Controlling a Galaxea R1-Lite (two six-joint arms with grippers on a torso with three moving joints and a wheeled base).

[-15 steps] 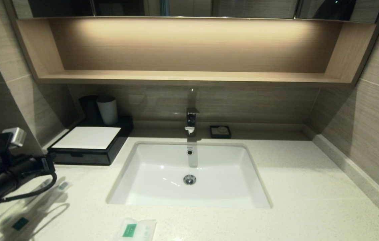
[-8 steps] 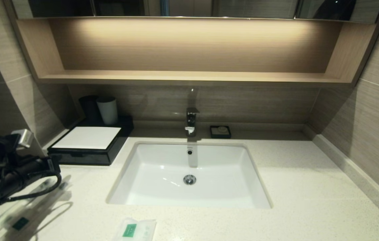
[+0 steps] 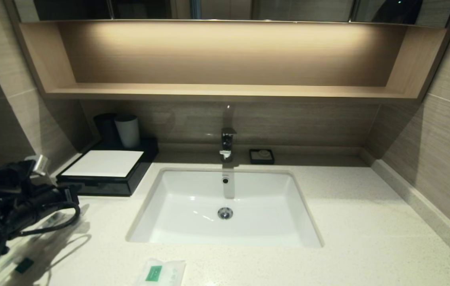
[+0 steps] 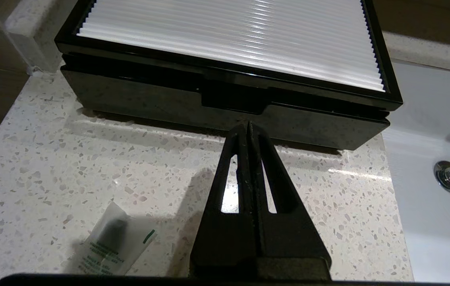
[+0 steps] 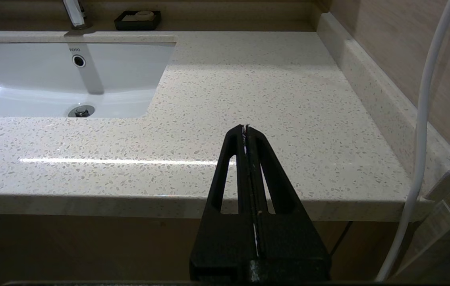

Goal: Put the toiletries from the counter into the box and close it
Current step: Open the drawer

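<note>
Left gripper [image 4: 248,129], fingers pressed together and empty, aligned just near of the box [image 4: 225,107] drawer notch, presumably for opening; right gripper [image 5: 245,131] likewise closed, parked off the counter's [image 5: 248,91] near edge.

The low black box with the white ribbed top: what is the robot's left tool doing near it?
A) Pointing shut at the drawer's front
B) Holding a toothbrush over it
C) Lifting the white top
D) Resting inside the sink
A: in the left wrist view the left tool has its fingers pressed together, empty, its tip aimed at the notch in the front drawer of the low black box with the white ribbed top.
</note>
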